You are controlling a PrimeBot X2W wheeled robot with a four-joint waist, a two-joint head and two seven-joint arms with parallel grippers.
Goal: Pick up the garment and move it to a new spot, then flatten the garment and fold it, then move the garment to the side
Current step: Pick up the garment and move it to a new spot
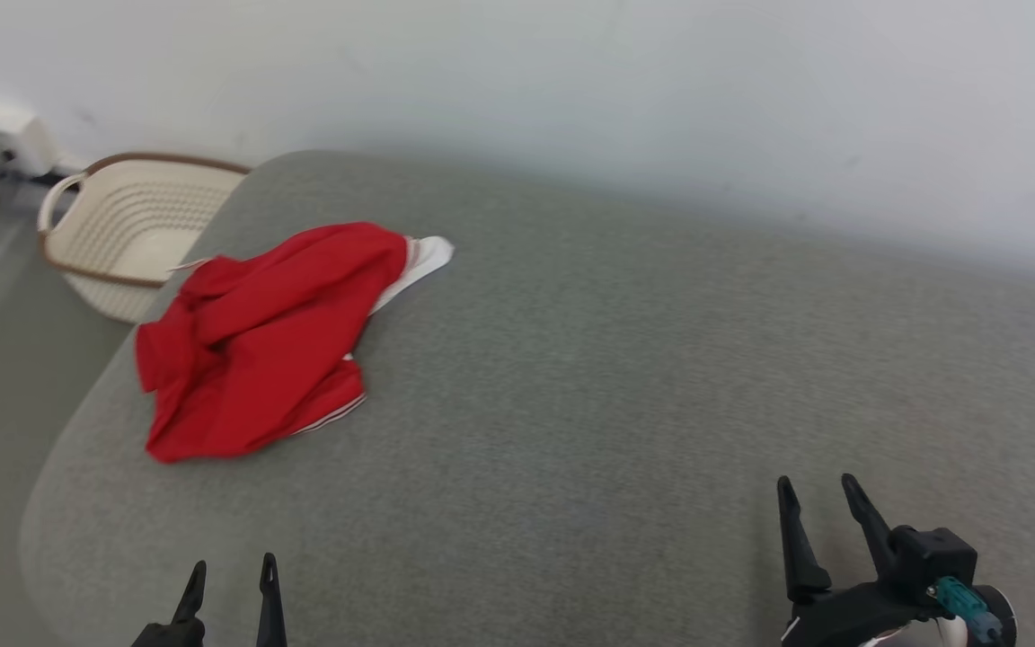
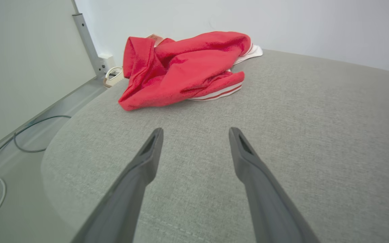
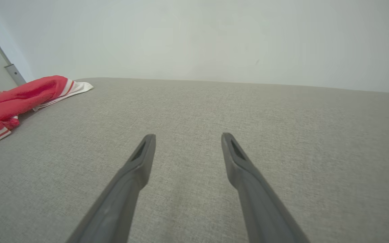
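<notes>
A crumpled red garment (image 1: 257, 346) with white striped trim lies on the left part of a grey padded surface (image 1: 625, 377). My left gripper (image 1: 232, 571) stands open at the near edge, below the garment and apart from it. In the left wrist view the garment (image 2: 184, 69) lies ahead of my open left gripper (image 2: 196, 133), nothing between the fingers. At the near right my right gripper (image 1: 816, 490) is open and empty. The right wrist view has the garment (image 3: 19, 99) at its far left, well away from my open right gripper (image 3: 187, 138).
A cream laundry basket (image 1: 127, 234) with a brown rim stands on the floor beyond the surface's left end. Cables (image 2: 25, 141) run along the floor on the left. A pale wall (image 1: 571, 99) backs the surface. Bare grey fabric stretches across the middle and right.
</notes>
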